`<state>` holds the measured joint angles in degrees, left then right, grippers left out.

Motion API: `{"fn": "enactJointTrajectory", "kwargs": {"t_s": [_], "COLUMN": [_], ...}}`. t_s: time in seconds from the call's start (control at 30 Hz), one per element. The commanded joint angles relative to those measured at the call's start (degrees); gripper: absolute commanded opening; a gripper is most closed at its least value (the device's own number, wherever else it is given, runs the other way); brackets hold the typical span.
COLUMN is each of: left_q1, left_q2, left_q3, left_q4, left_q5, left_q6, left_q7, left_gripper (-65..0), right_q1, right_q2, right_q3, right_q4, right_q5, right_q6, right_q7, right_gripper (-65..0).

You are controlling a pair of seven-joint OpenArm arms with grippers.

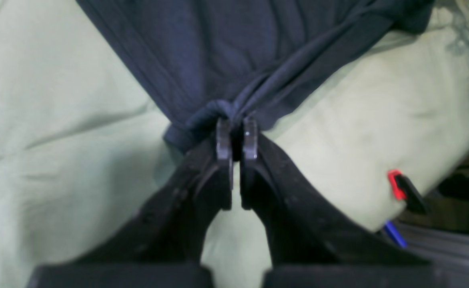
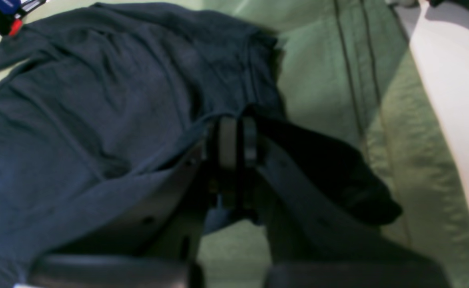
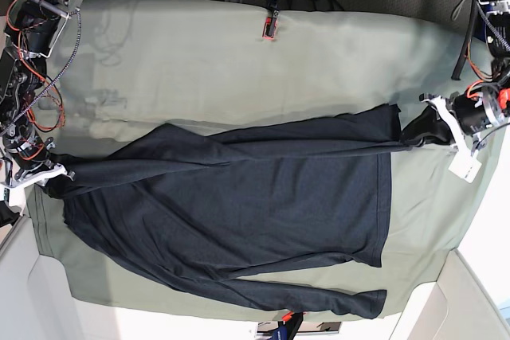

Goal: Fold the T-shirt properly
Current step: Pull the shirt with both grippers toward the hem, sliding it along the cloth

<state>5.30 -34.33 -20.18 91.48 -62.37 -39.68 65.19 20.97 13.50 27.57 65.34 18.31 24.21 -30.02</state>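
The dark navy T-shirt [image 3: 239, 212] lies stretched sideways across the sage-green cloth, one long sleeve trailing along the near edge. My left gripper [image 1: 237, 130] is shut on a bunched corner of the shirt's [image 1: 234, 48] hem; in the base view it [image 3: 421, 127] sits at the shirt's right end. At the left end, my right gripper [image 3: 57, 174] is shut on the shirt. Its wrist view shows the fingertips [image 2: 234, 138] pinched on a fold, with the fabric [image 2: 78, 120] draped off to the left.
The green cloth sheet [image 3: 199, 69] covers the table. A red and black clip [image 3: 269, 28] holds its far edge, and another clip [image 3: 284, 327] sits at the near edge. Cables and arm bases stand at the top left [image 3: 40, 5] and top right [image 3: 490, 5].
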Motion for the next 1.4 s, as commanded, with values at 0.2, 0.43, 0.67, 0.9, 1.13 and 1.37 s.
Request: {"fn": "enactJointTrajectory", "kwargs": {"t_s": [0.2,0.43,0.67,0.9,1.13,1.37], "left_q1": [-8.68,-14.16,-14.67,-14.64,-14.64,-13.42], "left_q2": [-1.25,-1.25,-1.25,-1.25,-1.25,-1.88], "left_q3": [6.49,8.61,8.61,8.61,8.59,8.35], "left_q4": [-10.43,-15.04,-20.41,-22.27,-21.55,-18.23], "left_q5": [2.23,4.63,6.86,4.42,-9.99,-20.59], "left_q6": [-0.32,-0.32,-0.32,-0.32,-0.32,-0.32], "left_q7": [-3.85,-4.13,-5.95,-3.61,6.1,14.53], "left_gripper": [-65.0,-65.0,-65.0,-40.1,-37.1,-37.1], "right_q1": [5.01,8.76,9.33,9.29,9.31,7.61], "right_q2": [0.96,0.92,0.94,0.96,0.94,0.98], "right_q3": [0.04,0.04,0.04,0.04,0.04,0.15], "right_q4": [-6.32,-9.49,-10.86,-11.58,-11.54,-5.81], "right_q5": [-0.33,-0.79,-1.42,0.7,6.49,11.32], "right_q6": [0.22,0.24,0.24,0.22,4.81,5.86], "right_q7": [2.21,2.19,3.28,3.04,1.97,-4.46], "right_gripper": [-65.0,-65.0,-65.0,-42.7,-33.3,-33.3]}}
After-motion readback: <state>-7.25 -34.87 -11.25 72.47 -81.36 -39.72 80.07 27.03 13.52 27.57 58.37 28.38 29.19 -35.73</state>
